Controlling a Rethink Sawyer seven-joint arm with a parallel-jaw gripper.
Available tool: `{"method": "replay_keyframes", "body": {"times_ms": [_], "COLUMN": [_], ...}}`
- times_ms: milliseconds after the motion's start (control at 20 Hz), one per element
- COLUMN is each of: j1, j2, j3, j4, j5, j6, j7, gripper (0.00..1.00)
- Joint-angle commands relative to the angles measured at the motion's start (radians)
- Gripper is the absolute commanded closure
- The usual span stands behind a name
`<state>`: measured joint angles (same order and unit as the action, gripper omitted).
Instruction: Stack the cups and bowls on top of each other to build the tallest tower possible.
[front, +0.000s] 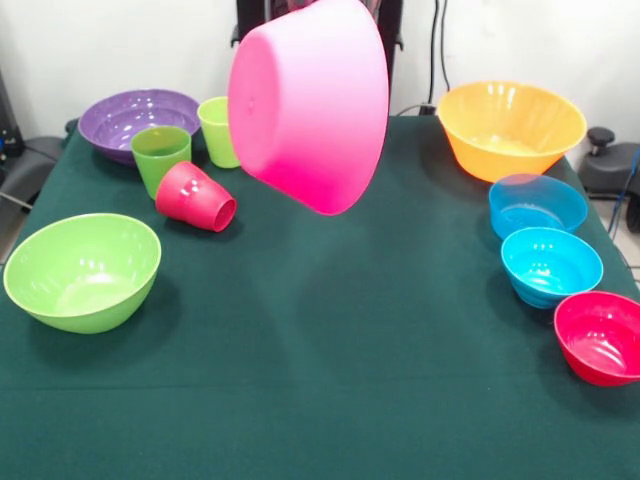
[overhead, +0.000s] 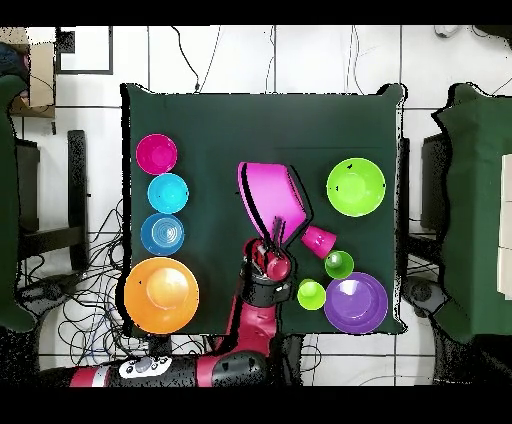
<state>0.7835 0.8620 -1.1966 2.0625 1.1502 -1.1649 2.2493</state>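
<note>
Probably a robotics lab: green-clothed table (overhead: 220, 130), floor cables (overhead: 70, 290), white tiles (overhead: 300, 60).

Centre of table (front: 330, 350): wide open green cloth, nothing standing on it.
Above centre: big pink bowl (front: 310, 100) hangs tilted on its side in the gripper (overhead: 277, 236), blocking the air over the middle at the far side.
Front-view left: lime-green bowl (front: 83, 270) near the edge; behind it the tipped red cup (front: 195, 197), green cup (front: 160, 155), lighter lime cup (front: 218, 130) and purple bowl (front: 135, 120) crowd together.
Front-view right: orange bowl (front: 510, 128), then blue bowl (front: 537, 205), turquoise bowl (front: 551, 265) and small red bowl (front: 600, 337) in a tight row along the edge.
</note>
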Motion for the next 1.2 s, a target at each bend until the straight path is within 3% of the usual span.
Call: {"method": "replay_keyframes", "body": {"times_ms": [50, 500, 550, 750, 950, 1050, 1200], "j1": [-0.040, -0.067, -0.059, -0.013, 0.000, -0.003, -0.028], "j2": [0.122, 0.232, 0.238, 0.263, 0.268, 0.266, 0.274], "j3": [-0.008, -0.058, -0.044, 0.045, 0.120, 0.141, 0.127], "j4": [-0.076, -0.032, -0.018, -0.031, -0.070, -0.083, -0.095], "j5": [-0.044, 0.068, 0.103, 0.368, 0.547, 0.596, 0.604], "j6": [0.059, 0.023, 0.026, 0.049, -0.001, -0.037, -0.082], "j7": [-0.303, -0.334, -0.337, -0.426, -0.519, -0.544, -0.549], "gripper": [1.00, 1.00, 1.00, 1.00, 1.00, 1.00, 1.00]}}
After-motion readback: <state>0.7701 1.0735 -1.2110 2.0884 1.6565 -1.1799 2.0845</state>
